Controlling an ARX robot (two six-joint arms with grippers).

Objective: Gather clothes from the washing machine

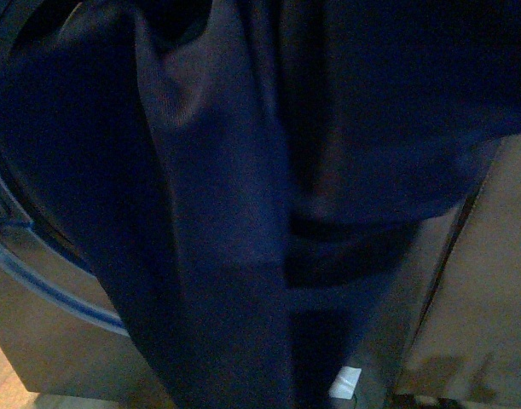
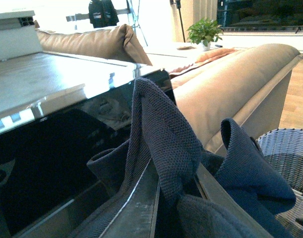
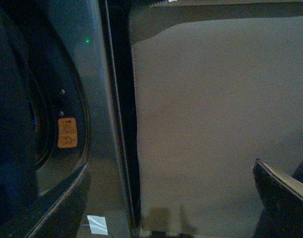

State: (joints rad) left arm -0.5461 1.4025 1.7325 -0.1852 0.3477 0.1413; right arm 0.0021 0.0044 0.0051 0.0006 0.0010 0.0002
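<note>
The clothes [image 1: 217, 213] hang out of the washing machine [image 1: 47, 315], a dark navy fabric filling most of the front view and falling in long folds across the round, dark-rimmed porthole at the left. A small white scrap of paper shows beside the low end of the fabric, on the floor.

The left gripper [image 2: 181, 191] is clamped on the garment. The knit cloth is bunched between its two metal fingers [image 2: 141, 210], rises in a peak above them and spills over both sides. Of the right gripper [image 3: 285, 198] both dark fingers show, one at each side of its own view, spread wide open. Nothing is seen in it.

The machine's grey metallic front carries an orange sticker [image 3: 67, 133] beside the porthole rim and a small green light [image 3: 87, 40] above it. Its flat top is pale grey and glossy, with a black shiny panel below the edge.

Just right of the machine – a narrow dark gap between them – stands a beige cloth-covered side [image 3: 206, 124]. A tan sofa [image 2: 240, 89] runs away to the far side of the room, where a potted green plant [image 2: 205, 32] sits near a bright window. A blue-grey wicker basket [image 2: 285, 148] stands on the wooden floor [image 2: 297, 94] to the right of the sofa.
</note>
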